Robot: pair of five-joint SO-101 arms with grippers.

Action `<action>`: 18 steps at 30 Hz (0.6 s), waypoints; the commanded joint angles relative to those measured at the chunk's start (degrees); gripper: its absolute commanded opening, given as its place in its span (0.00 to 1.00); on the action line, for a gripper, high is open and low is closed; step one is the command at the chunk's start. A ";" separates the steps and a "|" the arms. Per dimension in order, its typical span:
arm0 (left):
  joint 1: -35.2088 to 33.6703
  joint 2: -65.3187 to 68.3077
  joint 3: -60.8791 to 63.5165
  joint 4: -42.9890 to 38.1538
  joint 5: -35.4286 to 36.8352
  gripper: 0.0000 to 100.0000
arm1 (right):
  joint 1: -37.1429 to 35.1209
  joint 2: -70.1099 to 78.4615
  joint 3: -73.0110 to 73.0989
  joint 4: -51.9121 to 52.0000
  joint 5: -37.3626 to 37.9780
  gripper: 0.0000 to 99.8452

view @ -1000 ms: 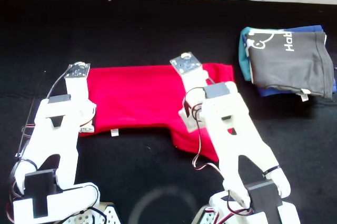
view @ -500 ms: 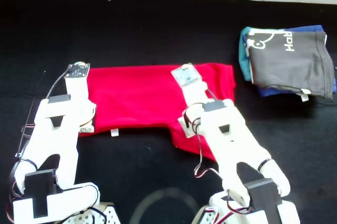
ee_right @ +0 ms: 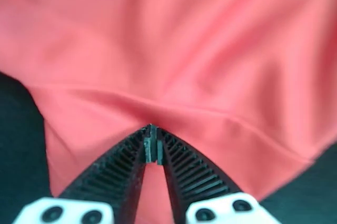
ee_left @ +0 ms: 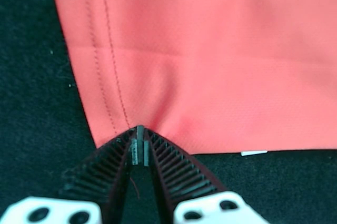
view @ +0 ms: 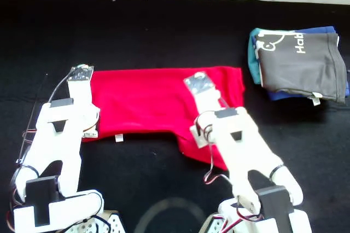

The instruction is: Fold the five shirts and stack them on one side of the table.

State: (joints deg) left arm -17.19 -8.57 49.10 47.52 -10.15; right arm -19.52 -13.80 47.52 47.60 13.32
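the red cloth shirt (view: 142, 99) was laid out as a long band on the black-covered table (view: 164, 25). the left gripper (ee_left: 138, 142) was closed tight on the shirt's hemmed corner, with the stitched edge running away just ahead of its tips, apparently so that this end could be lifted. the right gripper (ee_right: 151, 148) was pinched shut on a raised ridge of the same shirt, with creases fanning out ahead of it. the right end was judged to be just being set down on the table. the stack of folded shirts, grey over blue and teal (view: 298, 66), was set well apart, off the right gripper's outer side.
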 commanded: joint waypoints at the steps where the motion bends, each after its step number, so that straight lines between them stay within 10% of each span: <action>1: 0.13 0.22 0.48 -0.53 0.35 0.01 | 2.59 -4.53 -7.96 5.85 0.00 0.01; 18: 0.13 0.22 0.48 -1.14 0.26 0.01 | -2.68 -11.74 -14.73 38.90 23.91 0.18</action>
State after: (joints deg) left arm -17.19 -8.57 49.10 46.99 -10.15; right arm -18.99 -23.38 33.71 85.23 36.09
